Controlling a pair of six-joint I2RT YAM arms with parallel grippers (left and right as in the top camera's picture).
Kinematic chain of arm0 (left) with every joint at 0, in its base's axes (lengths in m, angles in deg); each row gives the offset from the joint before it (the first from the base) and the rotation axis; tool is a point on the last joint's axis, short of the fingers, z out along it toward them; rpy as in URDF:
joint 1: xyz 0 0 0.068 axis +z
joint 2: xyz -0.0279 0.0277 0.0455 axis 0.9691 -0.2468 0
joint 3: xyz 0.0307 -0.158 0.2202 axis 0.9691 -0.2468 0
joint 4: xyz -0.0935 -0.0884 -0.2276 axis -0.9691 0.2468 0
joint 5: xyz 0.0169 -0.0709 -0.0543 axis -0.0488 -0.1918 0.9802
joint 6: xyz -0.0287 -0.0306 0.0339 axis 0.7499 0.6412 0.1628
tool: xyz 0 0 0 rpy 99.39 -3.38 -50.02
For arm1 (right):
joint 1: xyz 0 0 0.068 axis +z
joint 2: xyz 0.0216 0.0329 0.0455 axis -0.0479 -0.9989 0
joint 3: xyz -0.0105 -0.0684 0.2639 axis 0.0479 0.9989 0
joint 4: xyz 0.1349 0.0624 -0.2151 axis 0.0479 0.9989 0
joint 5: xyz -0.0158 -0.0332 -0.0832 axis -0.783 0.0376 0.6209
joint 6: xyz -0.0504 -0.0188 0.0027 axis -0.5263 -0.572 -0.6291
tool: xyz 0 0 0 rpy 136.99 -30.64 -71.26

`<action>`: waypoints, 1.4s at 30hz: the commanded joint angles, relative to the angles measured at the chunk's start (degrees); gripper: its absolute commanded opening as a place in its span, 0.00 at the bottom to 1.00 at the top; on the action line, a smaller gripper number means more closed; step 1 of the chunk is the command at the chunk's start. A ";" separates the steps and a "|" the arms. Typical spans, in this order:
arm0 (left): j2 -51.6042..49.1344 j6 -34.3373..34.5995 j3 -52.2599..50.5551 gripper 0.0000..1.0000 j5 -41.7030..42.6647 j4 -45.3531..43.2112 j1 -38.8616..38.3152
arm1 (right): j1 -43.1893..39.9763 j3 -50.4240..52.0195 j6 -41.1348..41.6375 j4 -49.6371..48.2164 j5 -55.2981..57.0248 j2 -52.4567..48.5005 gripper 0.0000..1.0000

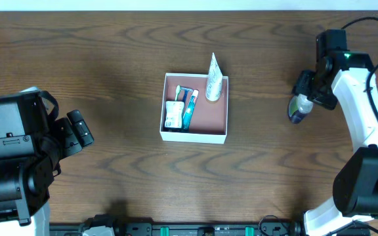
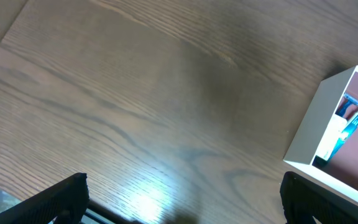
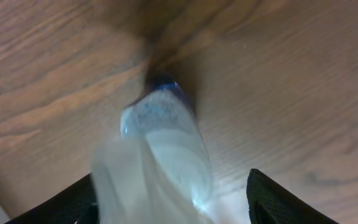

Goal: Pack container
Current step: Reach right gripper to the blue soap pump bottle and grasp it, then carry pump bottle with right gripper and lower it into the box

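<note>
The left gripper (image 1: 79, 128) sits high over the left side of the tabletop (image 1: 110, 59), well apart from everything, its jaws spread wide with nothing between them. The right gripper (image 1: 302, 103) hangs over the right side, its jaws closing around a clear bottle (image 1: 298, 111) whose dark blue cap (image 3: 163, 84) points down at the wood. Whether the cap touches cannot be told. The container (image 1: 195, 136) lies at the centre, between the two arms. Inside, a white tube (image 1: 214, 84) leans in the far right corner. A white packet (image 1: 173, 115) and a blue-and-white item (image 1: 189, 111) lie side by side along the left wall.
</note>
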 commanded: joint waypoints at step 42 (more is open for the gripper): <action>0.00 -0.04 0.63 0.98 -0.87 0.00 0.33 | 24.96 -1.14 -0.55 0.24 -10.56 29.38 0.31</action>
